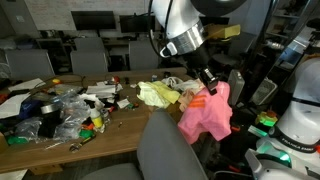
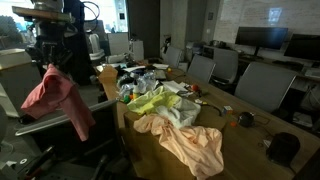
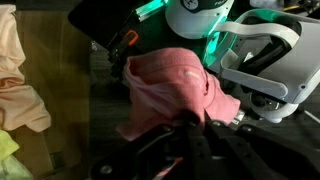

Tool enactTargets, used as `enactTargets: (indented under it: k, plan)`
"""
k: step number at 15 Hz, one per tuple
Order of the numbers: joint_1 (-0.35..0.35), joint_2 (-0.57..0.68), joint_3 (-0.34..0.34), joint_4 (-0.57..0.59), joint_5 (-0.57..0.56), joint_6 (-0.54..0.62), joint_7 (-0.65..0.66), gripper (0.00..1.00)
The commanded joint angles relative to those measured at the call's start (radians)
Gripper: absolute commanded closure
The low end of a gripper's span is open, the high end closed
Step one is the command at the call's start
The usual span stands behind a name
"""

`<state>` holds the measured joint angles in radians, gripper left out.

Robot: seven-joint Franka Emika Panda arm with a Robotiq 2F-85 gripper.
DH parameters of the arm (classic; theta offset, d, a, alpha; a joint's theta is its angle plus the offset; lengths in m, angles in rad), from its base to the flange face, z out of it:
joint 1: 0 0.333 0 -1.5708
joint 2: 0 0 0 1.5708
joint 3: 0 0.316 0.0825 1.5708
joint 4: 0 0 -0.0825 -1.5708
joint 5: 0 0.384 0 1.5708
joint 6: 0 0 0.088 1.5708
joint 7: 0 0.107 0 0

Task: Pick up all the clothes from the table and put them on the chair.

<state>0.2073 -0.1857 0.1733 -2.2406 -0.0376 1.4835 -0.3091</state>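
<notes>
The pink garment (image 2: pixel 58 102) hangs, apparently from the claw (image 2: pixel 48 68), beside the table (image 2: pixel 250 138).

The room was dim under soft, even light. The long brown wooden table (image 1: pixel 120 132) showed a dull sheen; the wrist view was dark, blurry near its bottom edge.
</notes>
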Motion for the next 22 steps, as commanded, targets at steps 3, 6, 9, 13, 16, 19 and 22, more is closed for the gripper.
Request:
enactTargets:
  k: [3,6,9,13,16,19,22]
  plan:
    - [0.017,0.109,0.020,0.114,-0.056,-0.030,-0.084,0.98]
    - [0.013,0.136,0.017,0.152,-0.020,0.012,-0.115,0.97]
    - [0.007,0.147,0.012,0.173,0.032,0.055,-0.161,0.97]
    - [0.003,0.154,0.008,0.177,0.092,0.099,-0.188,0.97]
    - [0.003,0.165,0.011,0.171,0.129,0.128,-0.186,0.97]
    - [0.003,0.181,0.014,0.169,0.147,0.166,-0.162,0.97]
    - [0.002,0.202,0.016,0.173,0.165,0.202,-0.138,0.97]
